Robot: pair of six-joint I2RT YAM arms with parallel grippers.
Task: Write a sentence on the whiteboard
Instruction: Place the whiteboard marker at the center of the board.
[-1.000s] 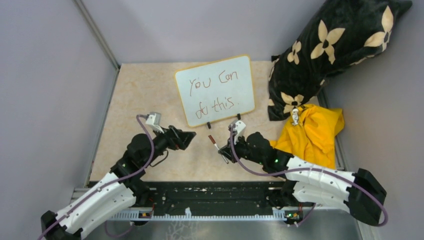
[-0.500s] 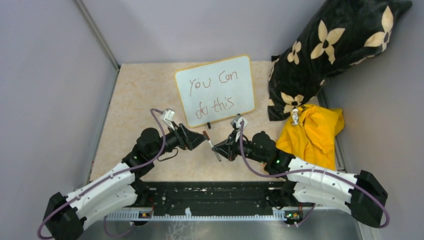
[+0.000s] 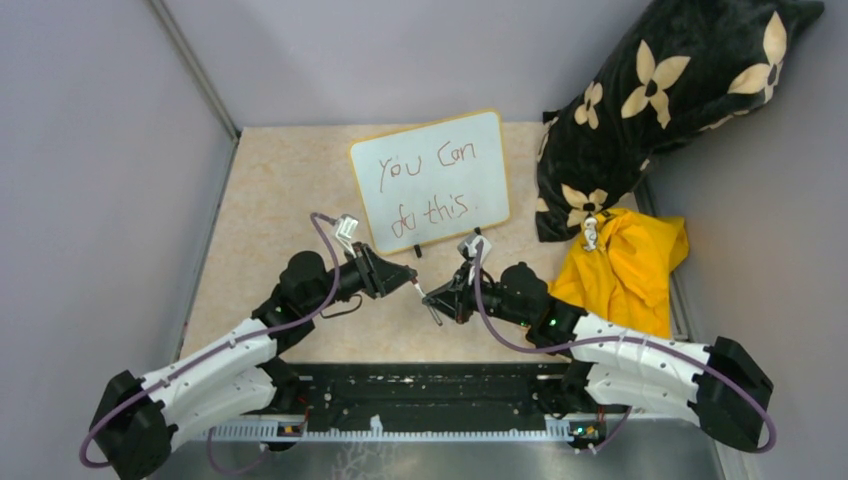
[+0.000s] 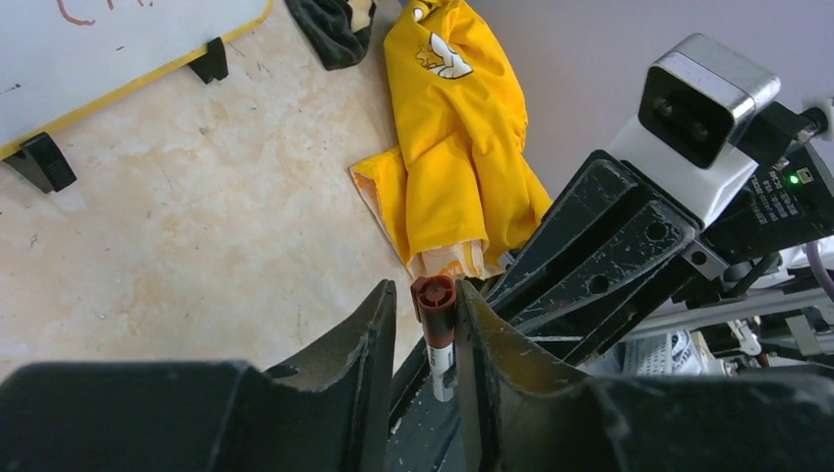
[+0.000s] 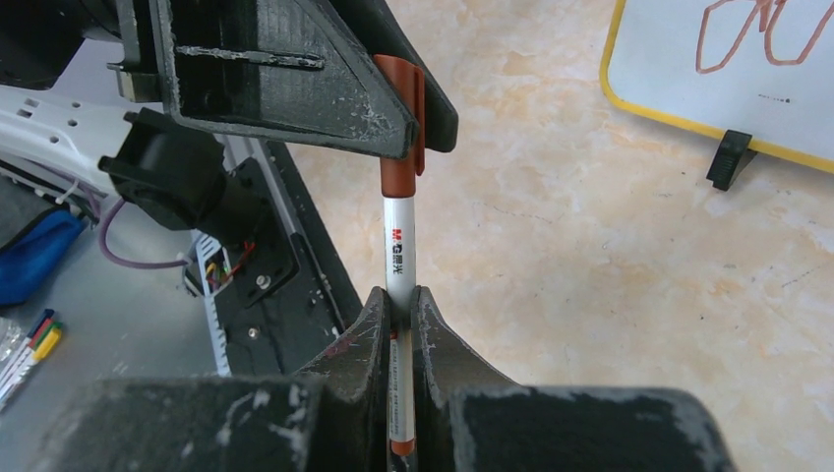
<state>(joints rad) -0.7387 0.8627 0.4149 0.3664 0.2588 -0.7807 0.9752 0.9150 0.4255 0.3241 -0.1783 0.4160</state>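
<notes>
The left hand has a finger on each side of the red-brown cap; I cannot tell if it squeezes. The right hand pinches the marker tight by its white body. Behind them the whiteboard stands on the table, showing the sentence "You can do this". A yellow cloth lies at the right.

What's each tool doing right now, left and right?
Left tool: jaws around the marker cap; grip cannot be told.
Right tool: closed on the marker.
</notes>
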